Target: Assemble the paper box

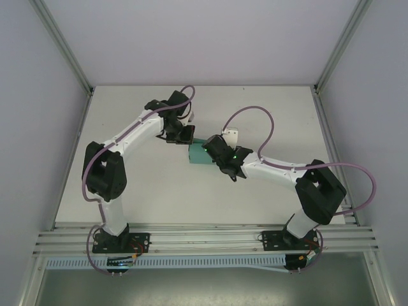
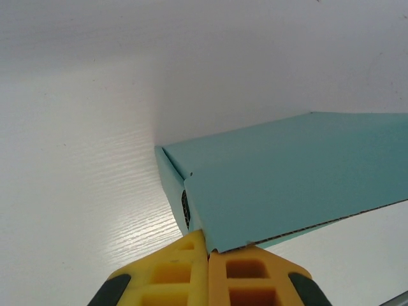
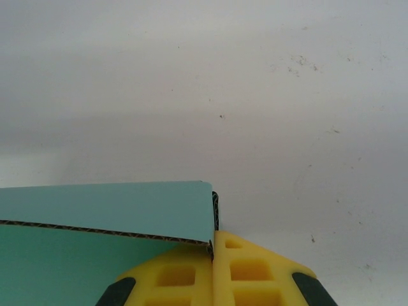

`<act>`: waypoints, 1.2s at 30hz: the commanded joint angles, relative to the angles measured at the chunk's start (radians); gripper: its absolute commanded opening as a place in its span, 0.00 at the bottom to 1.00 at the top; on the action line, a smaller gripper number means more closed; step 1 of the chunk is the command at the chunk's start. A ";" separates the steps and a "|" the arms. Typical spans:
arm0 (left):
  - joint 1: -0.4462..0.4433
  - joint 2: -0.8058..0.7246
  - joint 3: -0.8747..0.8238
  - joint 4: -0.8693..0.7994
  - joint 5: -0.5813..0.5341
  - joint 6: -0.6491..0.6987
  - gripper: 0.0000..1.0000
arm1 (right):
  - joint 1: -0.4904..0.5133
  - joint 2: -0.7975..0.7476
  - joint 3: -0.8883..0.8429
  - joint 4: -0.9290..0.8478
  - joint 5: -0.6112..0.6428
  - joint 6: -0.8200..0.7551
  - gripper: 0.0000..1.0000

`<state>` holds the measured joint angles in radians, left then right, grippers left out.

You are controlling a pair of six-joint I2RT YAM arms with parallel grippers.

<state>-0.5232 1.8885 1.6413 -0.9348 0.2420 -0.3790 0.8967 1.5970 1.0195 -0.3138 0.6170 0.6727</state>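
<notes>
The teal paper box (image 1: 199,157) lies folded up as a small flat box in the middle of the table, between the two grippers. My left gripper (image 1: 185,136) meets it from the far left and my right gripper (image 1: 211,148) from the right. In the left wrist view the box (image 2: 287,178) has its top panel slightly raised, and that panel's near corner sits in the seam of my shut left gripper (image 2: 209,247). In the right wrist view my right gripper (image 3: 213,245) is shut on the thin end wall of the box (image 3: 108,203), whose corrugated edge runs down between the yellow fingers (image 3: 252,268).
The white table (image 1: 268,115) spreads out around the box, with grey enclosure walls (image 1: 38,95) on both sides and at the back. An aluminium rail (image 1: 204,237) carrying both arm bases runs along the near edge. Purple cables (image 1: 255,115) loop above the arms.
</notes>
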 commanded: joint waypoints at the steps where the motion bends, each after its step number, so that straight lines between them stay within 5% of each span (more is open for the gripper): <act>1: 0.003 0.044 0.009 -0.124 0.077 -0.004 0.00 | 0.010 0.061 -0.059 -0.143 -0.117 0.023 0.00; 8: 0.014 0.036 -0.006 -0.115 0.074 -0.017 0.00 | 0.007 0.061 -0.061 -0.150 -0.116 0.029 0.00; 23: 0.005 -0.115 -0.485 0.217 -0.056 -0.046 0.00 | 0.023 0.046 -0.148 0.002 -0.103 -0.054 0.00; 31: -0.003 -0.096 -0.526 0.252 -0.087 -0.075 0.00 | 0.034 0.025 -0.146 0.018 -0.097 -0.080 0.00; 36: -0.006 -0.125 -0.516 0.262 -0.082 -0.077 0.00 | 0.031 -0.091 -0.158 0.107 -0.167 -0.223 0.30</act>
<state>-0.5236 1.6703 1.2095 -0.5434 0.2497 -0.4282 0.9089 1.5326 0.9051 -0.1646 0.6216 0.5350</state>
